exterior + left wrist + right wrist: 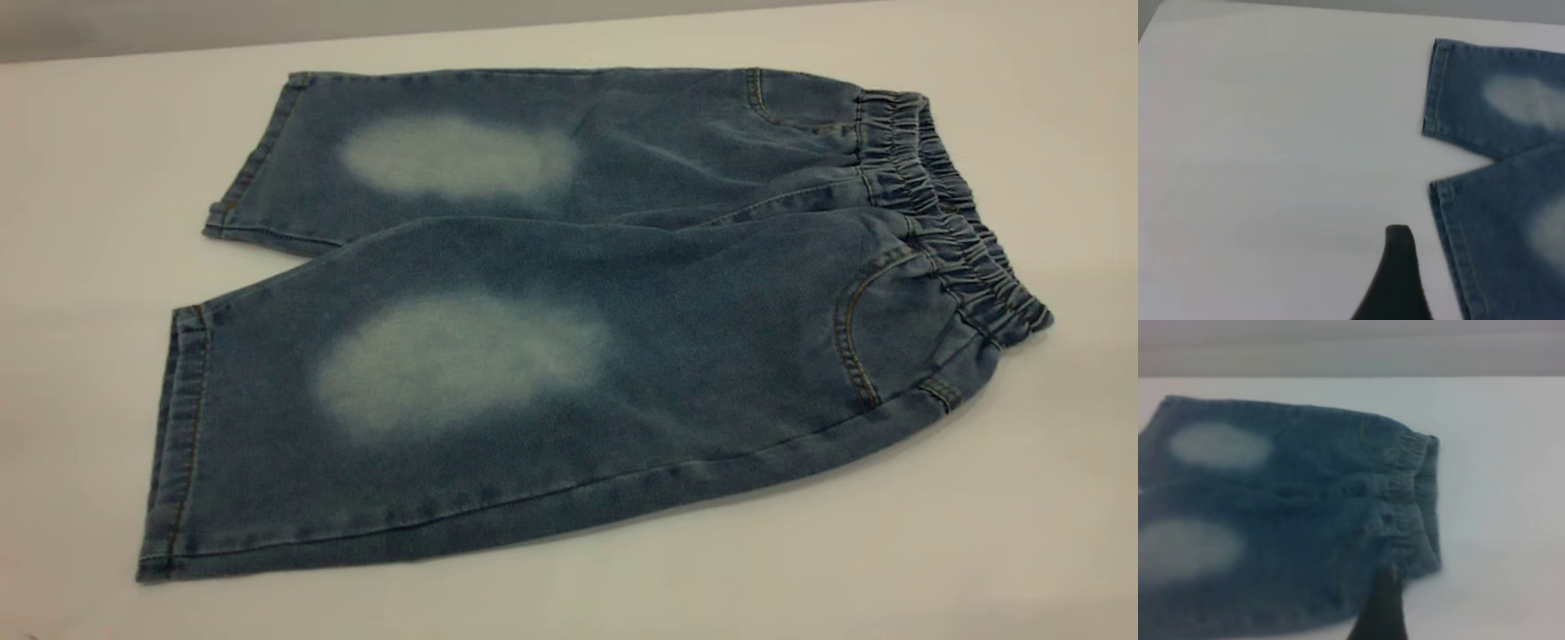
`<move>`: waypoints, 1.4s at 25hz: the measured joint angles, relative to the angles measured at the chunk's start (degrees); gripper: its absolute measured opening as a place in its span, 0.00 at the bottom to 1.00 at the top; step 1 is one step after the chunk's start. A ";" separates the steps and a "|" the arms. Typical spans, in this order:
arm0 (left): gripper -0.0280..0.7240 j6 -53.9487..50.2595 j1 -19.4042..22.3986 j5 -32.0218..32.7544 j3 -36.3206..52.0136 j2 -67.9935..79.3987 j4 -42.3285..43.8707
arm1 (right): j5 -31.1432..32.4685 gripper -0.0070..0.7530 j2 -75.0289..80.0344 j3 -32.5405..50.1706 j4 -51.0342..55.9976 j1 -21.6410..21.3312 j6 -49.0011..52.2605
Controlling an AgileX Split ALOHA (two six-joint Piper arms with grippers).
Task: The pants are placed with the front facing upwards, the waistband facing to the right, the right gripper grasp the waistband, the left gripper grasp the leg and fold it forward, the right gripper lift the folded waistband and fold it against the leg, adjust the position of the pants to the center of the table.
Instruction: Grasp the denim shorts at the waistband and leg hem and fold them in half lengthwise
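Note:
The blue denim pants lie flat and front up on the white table, with pale knee patches showing. Their legs point left and the ruffled waistband lies at the right. Neither gripper shows in the exterior view. In the left wrist view, a dark part of the left gripper hangs over bare table just beside the near leg's hem, apart from it. In the right wrist view, a dark part of the right gripper sits at the near corner of the waistband; whether it touches the cloth is unclear.
The table's far edge runs just behind the far leg. Bare tabletop surrounds the pants, widest at the front and at the right of the waistband.

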 joint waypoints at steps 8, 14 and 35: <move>0.77 -0.47 0.00 -15.19 -4.48 17.64 -3.87 | -7.49 0.75 17.34 -5.31 7.25 0.00 -2.82; 0.77 -0.47 0.00 -26.29 -6.97 32.80 -6.85 | -11.59 0.75 31.35 -5.66 16.62 0.00 -9.77; 0.77 3.93 0.00 -44.84 -17.03 66.10 -10.43 | -16.51 0.75 80.31 -7.36 54.16 -0.05 -45.27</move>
